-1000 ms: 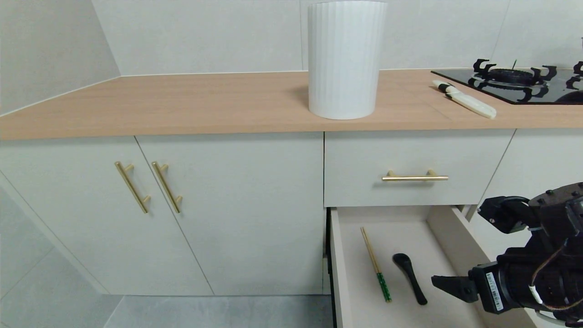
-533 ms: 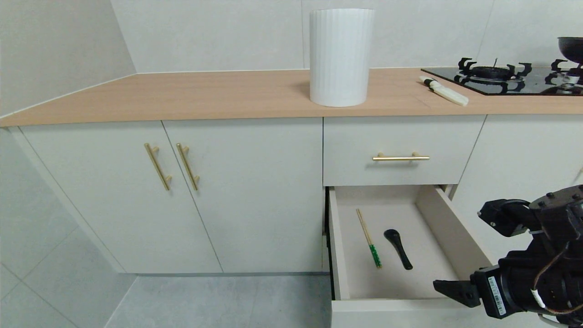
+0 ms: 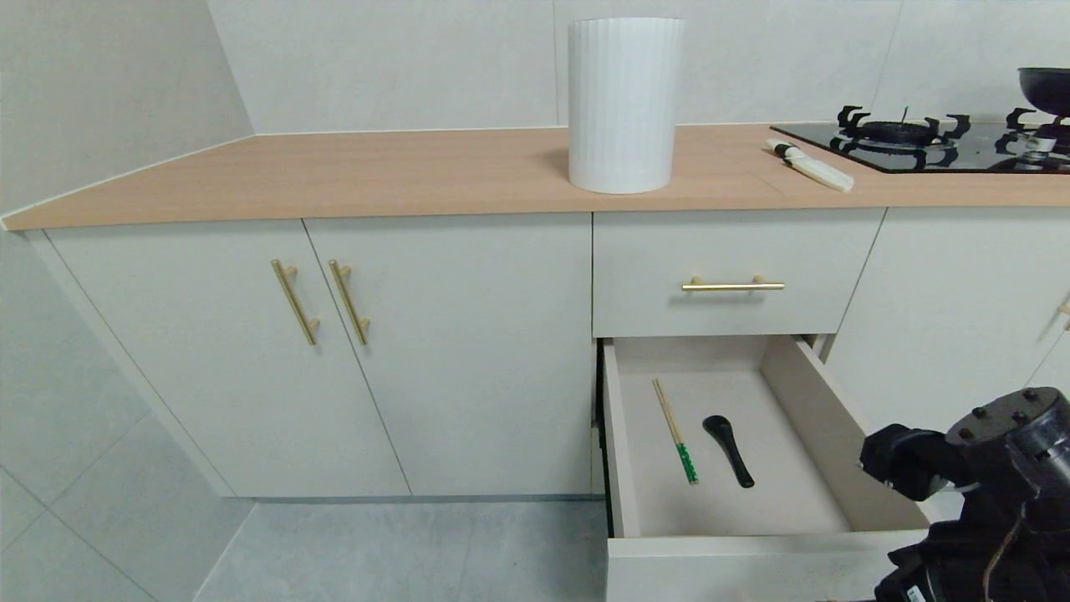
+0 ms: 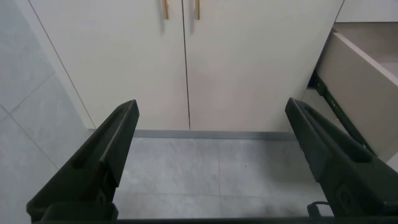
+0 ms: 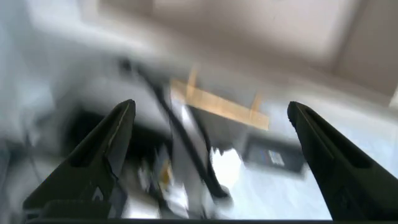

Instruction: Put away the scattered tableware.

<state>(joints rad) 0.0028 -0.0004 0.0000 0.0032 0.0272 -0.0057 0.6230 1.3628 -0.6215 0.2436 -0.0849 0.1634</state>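
Well clear of the spread right hand point(image 5: 208, 130), spoon point(image 3: 727, 438) and chopsticks point(image 3: 674, 430) lie in the drawer point(image 3: 819, 435).

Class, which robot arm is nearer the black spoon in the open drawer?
Right, most likely. The right arm sits just outside the drawer's right wall, beside the black spoon. The left gripper hangs before the cabinet doors, left of the drawer.

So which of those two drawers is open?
The lower drawer, pulled out with chopsticks and a black spoon inside; the upper drawer with the gold handle is shut.
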